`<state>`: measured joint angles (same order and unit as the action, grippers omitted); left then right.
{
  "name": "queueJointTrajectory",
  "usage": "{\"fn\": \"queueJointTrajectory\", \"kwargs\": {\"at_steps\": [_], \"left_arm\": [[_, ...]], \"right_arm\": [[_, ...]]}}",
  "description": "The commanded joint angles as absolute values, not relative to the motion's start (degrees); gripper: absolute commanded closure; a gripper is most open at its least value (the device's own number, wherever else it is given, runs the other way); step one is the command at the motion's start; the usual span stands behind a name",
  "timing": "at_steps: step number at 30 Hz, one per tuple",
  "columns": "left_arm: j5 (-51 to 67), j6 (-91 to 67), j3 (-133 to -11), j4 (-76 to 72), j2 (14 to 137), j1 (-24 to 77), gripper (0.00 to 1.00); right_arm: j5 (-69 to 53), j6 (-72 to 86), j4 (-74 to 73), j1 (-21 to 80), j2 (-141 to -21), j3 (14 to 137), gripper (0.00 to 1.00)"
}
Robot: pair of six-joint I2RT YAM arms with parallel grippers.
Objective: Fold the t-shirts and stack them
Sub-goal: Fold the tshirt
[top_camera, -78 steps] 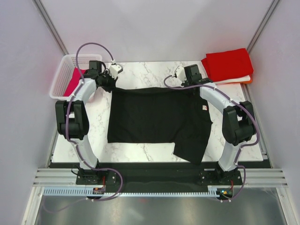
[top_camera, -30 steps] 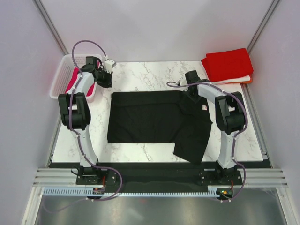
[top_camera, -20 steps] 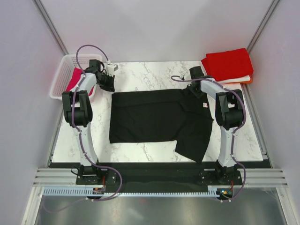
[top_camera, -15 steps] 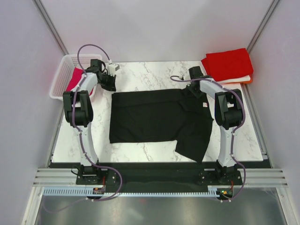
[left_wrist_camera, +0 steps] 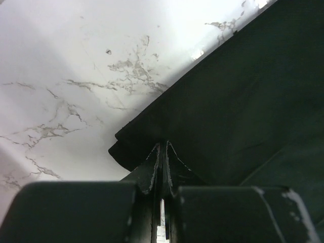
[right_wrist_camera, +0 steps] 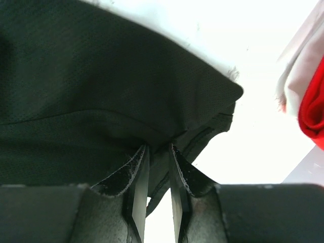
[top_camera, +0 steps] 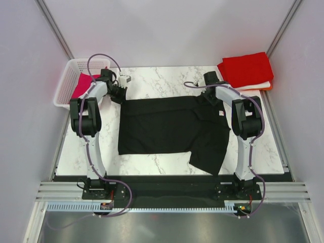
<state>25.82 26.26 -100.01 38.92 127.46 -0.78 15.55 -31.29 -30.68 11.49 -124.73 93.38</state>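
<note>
The black t-shirt [top_camera: 167,126] lies spread on the marble table, with its pale label [top_camera: 221,115] at the right side and a flap reaching toward the near edge. My left gripper [top_camera: 120,92] is shut, its tips [left_wrist_camera: 163,146] against the shirt's far left corner [left_wrist_camera: 243,101]; I see no cloth between them. My right gripper [top_camera: 209,96] is slightly open at the shirt's far right corner, and no fold of black cloth [right_wrist_camera: 91,76] is gripped between the jaws [right_wrist_camera: 158,148]. A folded red t-shirt [top_camera: 246,68] tops a stack at the back right.
A white lattice basket [top_camera: 63,87] stands at the back left with a magenta shirt [top_camera: 81,87] inside. White and orange cloth edges [top_camera: 263,86] show under the red shirt. The red stack [right_wrist_camera: 314,101] is close to my right gripper. Grey walls close in both sides.
Both grippers held the shirt's far edge raised, then laid it down. The left gripper let go, drew off toward the basket and has come back to the corner. The shirt shifted slightly right.
</note>
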Motion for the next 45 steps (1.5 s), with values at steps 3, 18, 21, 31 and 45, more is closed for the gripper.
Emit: {"fn": "queueJointTrajectory", "kwargs": {"at_steps": [3, 18, 21, 31, 45], "left_arm": [[21.4, 25.5, -103.6, 39.5, 131.3, -0.8, 0.98], [19.3, 23.0, -127.0, 42.7, 137.6, 1.8, 0.97], [20.8, 19.8, -124.0, 42.4, 129.7, 1.8, 0.93], [23.6, 20.8, -105.7, 42.5, 109.8, 2.2, 0.66], [24.9, 10.4, -86.4, 41.7, 101.7, 2.5, 0.00]], "right_arm": [[18.3, -32.0, -30.2, 11.5, -128.7, 98.0, 0.71], [18.5, -31.8, -34.5, 11.6, -131.1, 109.2, 0.71], [17.9, -31.7, -35.2, 11.8, -124.8, 108.4, 0.71], [0.1, -35.1, -37.6, 13.2, -100.0, 86.9, 0.67], [-24.3, -57.9, -46.1, 19.4, -56.7, 41.8, 0.61]]}}
